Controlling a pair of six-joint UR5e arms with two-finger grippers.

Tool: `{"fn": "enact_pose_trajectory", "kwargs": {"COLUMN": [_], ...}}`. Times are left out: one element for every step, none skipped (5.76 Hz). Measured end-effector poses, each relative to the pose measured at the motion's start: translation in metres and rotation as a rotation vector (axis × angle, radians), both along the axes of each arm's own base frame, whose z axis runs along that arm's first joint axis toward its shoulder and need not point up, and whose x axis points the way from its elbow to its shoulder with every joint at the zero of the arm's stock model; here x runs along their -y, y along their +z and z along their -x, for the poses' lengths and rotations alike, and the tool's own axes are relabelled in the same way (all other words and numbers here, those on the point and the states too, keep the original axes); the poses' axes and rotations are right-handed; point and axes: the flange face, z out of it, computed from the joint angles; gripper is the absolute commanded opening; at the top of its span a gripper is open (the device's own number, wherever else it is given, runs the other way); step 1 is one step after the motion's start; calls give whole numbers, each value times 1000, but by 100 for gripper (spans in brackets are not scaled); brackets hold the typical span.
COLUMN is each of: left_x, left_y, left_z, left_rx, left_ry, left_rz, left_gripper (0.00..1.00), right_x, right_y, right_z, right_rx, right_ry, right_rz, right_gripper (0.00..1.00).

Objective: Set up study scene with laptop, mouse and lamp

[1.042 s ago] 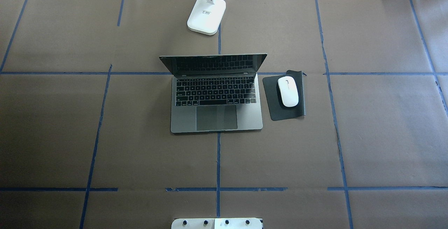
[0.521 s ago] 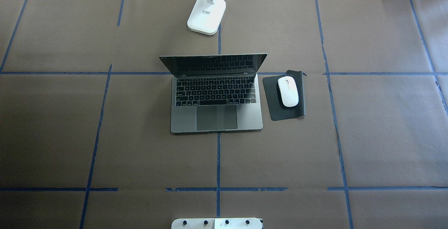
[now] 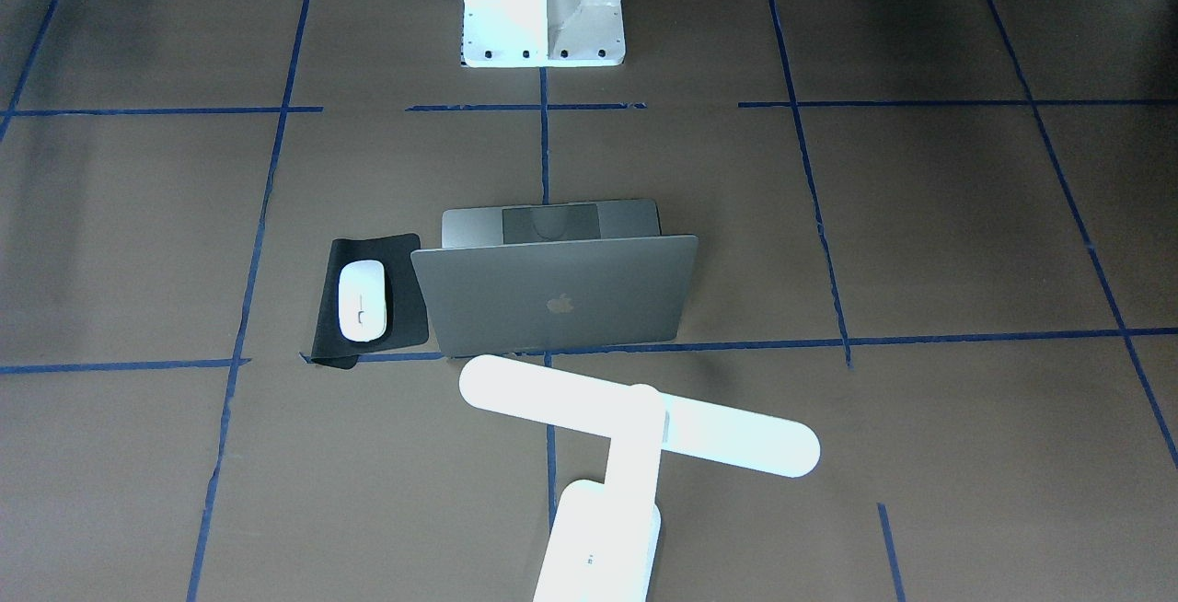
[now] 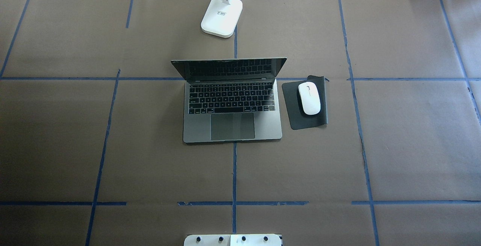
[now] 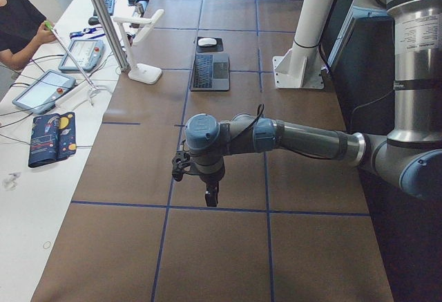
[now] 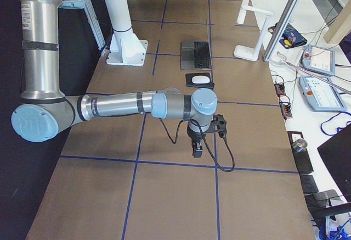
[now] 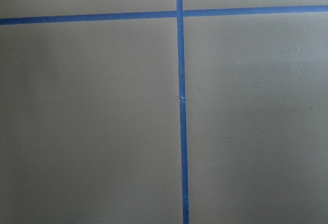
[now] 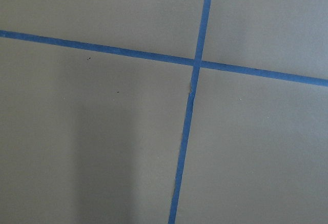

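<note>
- Brown paper table, taped into blue squares, carries the open laptop at centre.
- Mouse lies on a black mat at the laptop's 3 o'clock. The lamp stands at its 12 o'clock.
- Likely handling:
  - the mouse is light and slick, so pinch its long sides;
  - the lamp is top-heavy, so take its stem.
- Left gripper and right gripper hang over bare paper with nothing visibly held. I cannot tell their opening.

Laptop mid-table, lid hinged on far side. Mouse on mat, just right of laptop. Lamp behind laptop at far edge. Pedestal at near edge.
</note>
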Motion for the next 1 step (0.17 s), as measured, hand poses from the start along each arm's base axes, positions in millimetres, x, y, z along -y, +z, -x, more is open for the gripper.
{"fn": "enact_pose_trajectory", "kwargs": {"left_x": [-4], "left_y": [10], "left_z": [0], "left_rx": [-1], "left_ry": [1], "left_rz": [22], "left_gripper": [100], "right_x": [0], "right_y": [0], "right_z": [0], "right_rx": [1], "right_ry": [1], "right_rz": [2], "right_gripper": [100]}}
